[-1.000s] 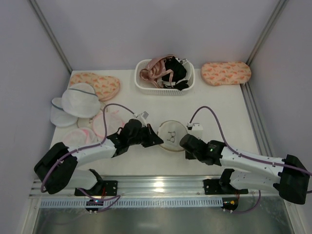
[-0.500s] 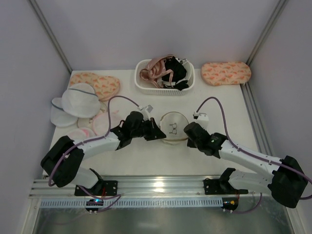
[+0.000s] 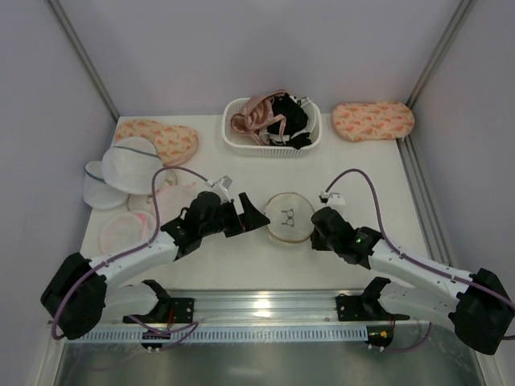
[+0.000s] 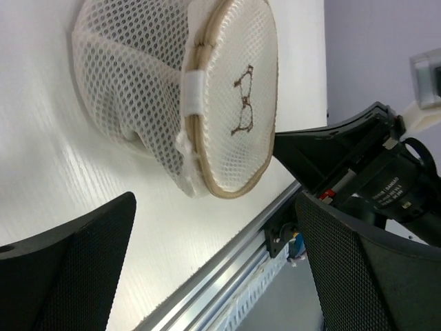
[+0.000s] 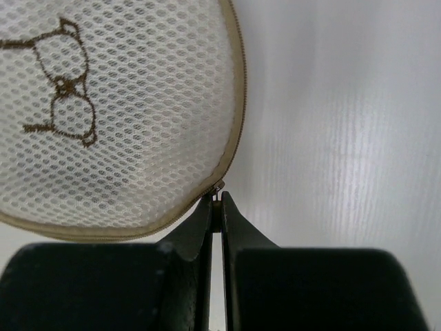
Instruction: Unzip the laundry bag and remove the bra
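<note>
While the small round, deep cream-white mesh laundry bag (image 3: 288,215) lies mid-table between the arms, the top view shows the left tool (image 3: 254,219) spread wide just left of it and the right tool (image 3: 316,227) at its right rim. I count:
- one such bag
- two white domed bags with grey trim (image 3: 133,165) at the left
- at least three overlapping pink-rimmed round pouches (image 3: 121,231) beside them
- two orange patterned pads (image 3: 372,121) at the far side
- one white slotted basket (image 3: 269,146) between them, holding pink and black garments

No black bra shows through the mesh; presumably it is inside.

From the left wrist, the bag (image 4: 138,83) bulges, its tan rim zipper (image 4: 269,138) looks closed, and the left tool (image 4: 215,227) gapes around nothing.

From the right wrist, the right tool (image 5: 216,207) is pressed together, pinching the small zipper pull (image 5: 218,187) at the rim. For a clean unzip, the left tool should pin the mesh while the right draws the pull low along the rim's curve, not straight away from it.
</note>
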You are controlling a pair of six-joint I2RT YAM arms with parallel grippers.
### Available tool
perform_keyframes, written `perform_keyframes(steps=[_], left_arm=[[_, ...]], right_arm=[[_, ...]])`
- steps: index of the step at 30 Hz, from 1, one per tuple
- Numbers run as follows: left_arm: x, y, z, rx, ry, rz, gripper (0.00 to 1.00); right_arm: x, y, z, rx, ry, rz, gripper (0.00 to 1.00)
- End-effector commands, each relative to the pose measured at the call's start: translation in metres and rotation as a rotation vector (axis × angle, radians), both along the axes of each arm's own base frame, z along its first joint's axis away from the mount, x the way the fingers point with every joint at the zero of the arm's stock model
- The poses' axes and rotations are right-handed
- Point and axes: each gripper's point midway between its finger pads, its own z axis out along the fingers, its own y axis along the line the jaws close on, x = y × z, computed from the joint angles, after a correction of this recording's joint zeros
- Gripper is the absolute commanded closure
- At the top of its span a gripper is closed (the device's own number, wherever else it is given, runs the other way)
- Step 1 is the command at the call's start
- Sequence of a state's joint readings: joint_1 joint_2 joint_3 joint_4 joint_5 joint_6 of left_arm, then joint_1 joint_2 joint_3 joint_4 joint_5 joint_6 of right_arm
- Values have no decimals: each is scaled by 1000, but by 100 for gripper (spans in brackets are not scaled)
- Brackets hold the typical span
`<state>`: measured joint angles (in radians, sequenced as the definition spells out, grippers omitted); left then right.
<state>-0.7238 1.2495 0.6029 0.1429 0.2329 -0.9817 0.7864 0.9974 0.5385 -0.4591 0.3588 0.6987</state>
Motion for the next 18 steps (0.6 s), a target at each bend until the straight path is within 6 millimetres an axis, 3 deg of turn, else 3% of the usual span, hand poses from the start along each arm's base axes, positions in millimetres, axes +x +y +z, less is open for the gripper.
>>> perform_keyframes(steps=[1,3,4,5,6,8,18], left_arm=[[-12,19,6,-12,11,97,1],[-22,20,4,-20,33,86,1],[-24,20,2,-28,50,91,0],[-27,20,-4,-22,67,86,1],[-29,18,-6,-27,76,78,1],[-32,15,-10,-39,95,72,1],[-31,-6,-8,-103,107,43,2]], right_arm=[[-8,36,11,128,-9,177,96],[-18,63,17,227,-1,307,96],[-38,84,20,315,64,433,96],[-41,100,30,372,37,509,96],[-54,112,33,399,46,584,96],[-61,130,44,433,16,659,96],[-56,151,37,404,41,687,96]])
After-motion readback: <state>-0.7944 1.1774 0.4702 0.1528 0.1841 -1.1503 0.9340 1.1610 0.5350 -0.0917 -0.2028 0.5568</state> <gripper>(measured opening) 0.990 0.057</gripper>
